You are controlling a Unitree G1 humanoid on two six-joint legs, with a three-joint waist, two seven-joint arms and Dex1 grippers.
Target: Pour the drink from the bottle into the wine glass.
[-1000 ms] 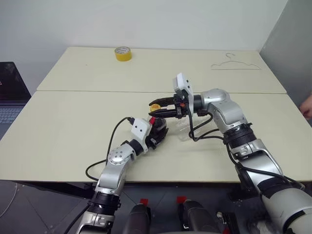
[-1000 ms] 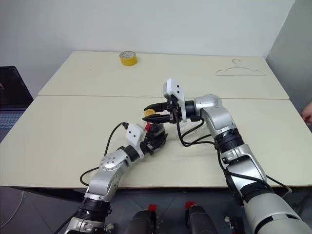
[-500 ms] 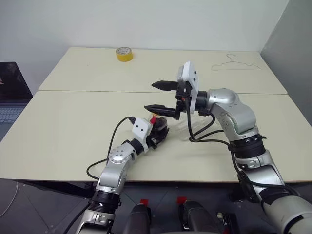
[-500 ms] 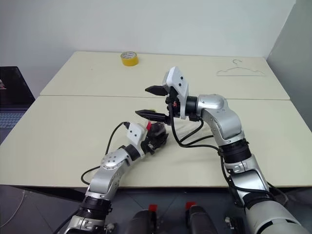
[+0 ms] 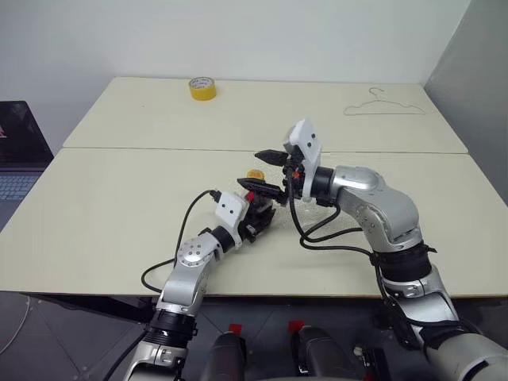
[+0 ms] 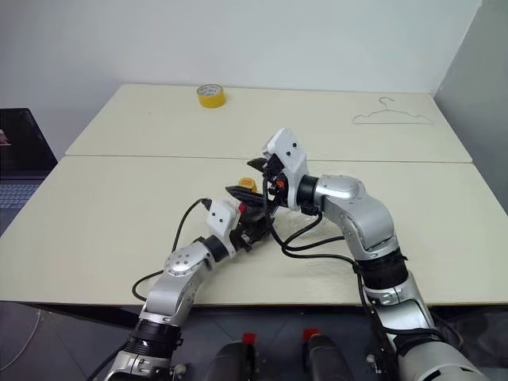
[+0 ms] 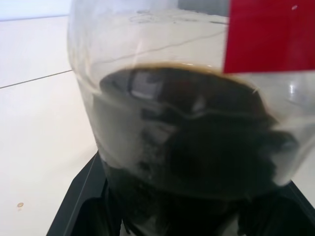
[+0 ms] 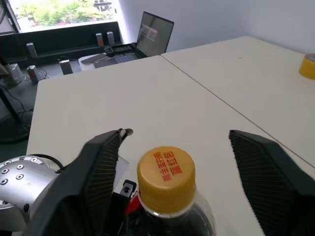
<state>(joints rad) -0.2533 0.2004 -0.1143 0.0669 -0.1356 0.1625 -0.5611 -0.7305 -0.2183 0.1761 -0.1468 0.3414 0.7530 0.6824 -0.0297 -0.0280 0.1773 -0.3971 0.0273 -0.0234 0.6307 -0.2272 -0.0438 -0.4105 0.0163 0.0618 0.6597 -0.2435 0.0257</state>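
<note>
Two grippers: both over the front table, close together, near its middle
Left gripper (image 5: 255,216): nearest one, fingers squeezed tight on the bottle, low by the table top
Bottle (image 8: 170,201): held upright in that grip, small and clear, red label on the neck
Yellow cap (image 8: 166,177): on top of the bottle, red writing on it, sitting between the two black fingers of the other gripper with a gap on each side
Drink (image 7: 197,142): dark brown, almost black, filling the lower part of the bottle
Right gripper (image 5: 265,172): a bit higher, just over the bottle, pointing toward the robot's left
Right fingers (image 8: 101,172): spread apart, one on each side of the cap, not touching it
Wine glass (image 5: 305,205): clear and hard to see, behind the right gripper and its black cables, cannot tell if standing or lying
Front table (image 5: 95,214): pale cream top
Back table (image 5: 270,99): just behind, a thin seam between the two
Tape roll (image 5: 200,87): yellow, far back on the robot's left side
Hanger (image 5: 383,105): thin wire, lying flat, far back on the robot's right side
Laptop (image 5: 20,151): dark, off the table's left edge
</note>
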